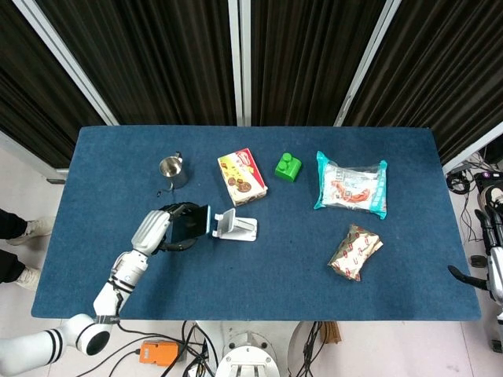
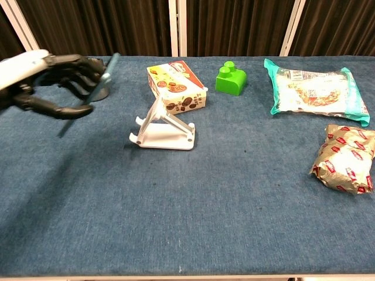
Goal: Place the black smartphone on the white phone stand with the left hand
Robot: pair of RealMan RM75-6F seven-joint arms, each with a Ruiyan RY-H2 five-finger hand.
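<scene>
My left hand grips the black smartphone, holding it raised above the blue table and tilted, just left of the white phone stand. In the chest view the left hand holds the smartphone almost edge-on, a thin dark slab with a teal rim, up and to the left of the stand. The stand is empty, its back plate leaning. My right hand hangs off the table's right edge with its fingers apart and nothing in it.
A steel cup stands behind my left hand. A snack box lies just behind the stand, a green block further right. A large teal-edged packet and a smaller wrapped packet lie on the right side.
</scene>
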